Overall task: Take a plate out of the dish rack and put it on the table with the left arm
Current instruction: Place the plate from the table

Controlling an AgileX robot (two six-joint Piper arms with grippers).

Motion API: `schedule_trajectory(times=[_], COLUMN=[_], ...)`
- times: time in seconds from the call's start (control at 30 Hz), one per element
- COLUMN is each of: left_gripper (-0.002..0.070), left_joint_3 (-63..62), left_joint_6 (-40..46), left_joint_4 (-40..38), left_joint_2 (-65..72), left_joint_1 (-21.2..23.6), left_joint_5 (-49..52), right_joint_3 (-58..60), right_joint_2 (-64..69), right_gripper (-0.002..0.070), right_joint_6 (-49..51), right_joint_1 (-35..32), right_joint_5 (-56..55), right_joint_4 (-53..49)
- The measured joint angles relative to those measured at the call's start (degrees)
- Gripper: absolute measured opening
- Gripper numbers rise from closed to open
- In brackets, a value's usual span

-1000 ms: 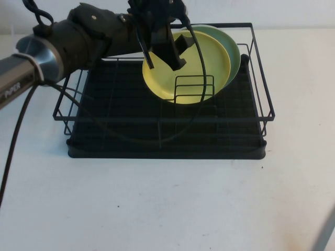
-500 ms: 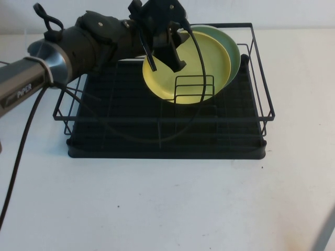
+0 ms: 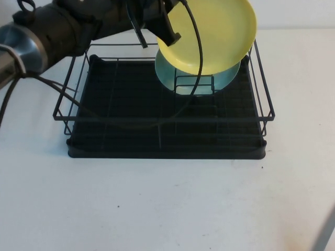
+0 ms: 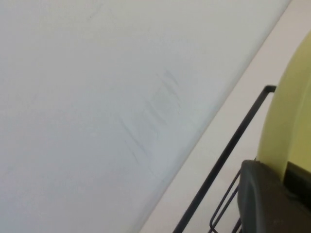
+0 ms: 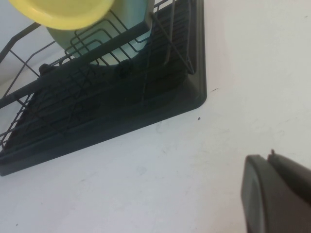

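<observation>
The left gripper (image 3: 166,32) has its fingers clamped on the yellow plate (image 3: 214,31), held above the dish rack (image 3: 157,130). The right gripper (image 5: 277,194) hovers over the white surface (image 3: 167,209); its fingers are shut, holding nothing.

Plate (image 3: 212,36) in left gripper (image 3: 162,29) above rack (image 3: 167,120)

No readable text, labels or numbers anywhere.

The table (image 3: 172,204) is a plain white surface with a few tiny dark specks, and the only thing sitting directly on it is the rack (image 3: 166,149), its black tray base flat on the top toward the far side. The left gripper (image 3: 157,29) is up above the rack's far edge, clamped on the yellow plate (image 3: 214,34) clear of the table. The right gripper (image 5: 277,194) hangs low over bare table near the rack's corner.
</observation>
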Motion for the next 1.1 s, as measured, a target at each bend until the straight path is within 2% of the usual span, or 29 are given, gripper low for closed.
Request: schedule_trajectory(times=[0.3, 0.5, 0.67, 0.87, 0.97, 1.1], left_gripper=[0.0000, 0.0000, -0.0001, 0.0000, 0.0000, 0.0000], left_joint_3=[0.0, 0.0, 0.0, 0.0, 0.2, 5.4], left_joint_6=[-0.5, -6.8, -20.4, -40.3, -44.9, -48.8], left_joint_4=[0.0, 0.2, 3.7, 9.0, 10.3, 12.7], left_joint_2=[-6.1, -10.3, -13.1, -13.8, -13.4, -13.9], left_joint_1=[0.0, 0.4, 3.6, 11.6, 15.7, 17.4], left_joint_5=[2.7, 5.9, 18.8, 40.8, 51.9, 55.4], right_joint_3=[0.0, 0.0, 0.0, 0.0, 0.0, 0.0], right_joint_2=[0.0, 0.0, 0.0, 0.0, 0.0, 0.0], right_gripper=[-0.0020, -0.0020, -0.0020, -0.0020, -0.0020, -0.0020], right_joint_6=[0.0, 0.0, 0.0, 0.0, 0.0, 0.0], right_joint_1=[0.0, 0.0, 0.0, 0.0, 0.0, 0.0], right_joint_5=[0.0, 0.0, 0.0, 0.0, 0.0, 0.0], right_joint_4=[0.0, 0.0, 0.0, 0.0, 0.0, 0.0])
